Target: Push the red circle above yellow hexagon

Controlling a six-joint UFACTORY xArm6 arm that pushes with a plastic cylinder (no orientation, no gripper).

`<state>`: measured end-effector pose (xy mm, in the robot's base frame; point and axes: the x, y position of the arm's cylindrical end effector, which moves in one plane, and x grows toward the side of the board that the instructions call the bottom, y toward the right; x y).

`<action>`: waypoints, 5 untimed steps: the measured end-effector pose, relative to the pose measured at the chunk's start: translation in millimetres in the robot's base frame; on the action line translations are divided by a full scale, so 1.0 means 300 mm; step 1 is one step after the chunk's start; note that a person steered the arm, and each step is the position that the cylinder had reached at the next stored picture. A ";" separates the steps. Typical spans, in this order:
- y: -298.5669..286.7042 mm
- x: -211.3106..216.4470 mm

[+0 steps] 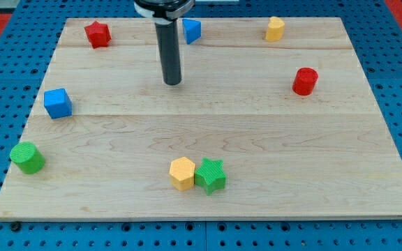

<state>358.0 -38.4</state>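
Observation:
The red circle (304, 81) stands at the view's right, in the upper half of the board. The yellow hexagon (182, 173) lies near the view's bottom centre, touching a green star (211, 175) on its right. My tip (173, 82) rests on the board at the upper centre, far left of the red circle and well above the yellow hexagon, touching no block.
A red star (98, 33) sits at the top left, a blue block (191, 30) just right of the rod at the top, a yellow block (276, 28) at the top right. A blue cube (58, 103) and a green circle (27, 157) sit at the left of the wooden board (257, 139).

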 end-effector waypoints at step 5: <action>0.876 0.010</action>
<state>361.1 224.5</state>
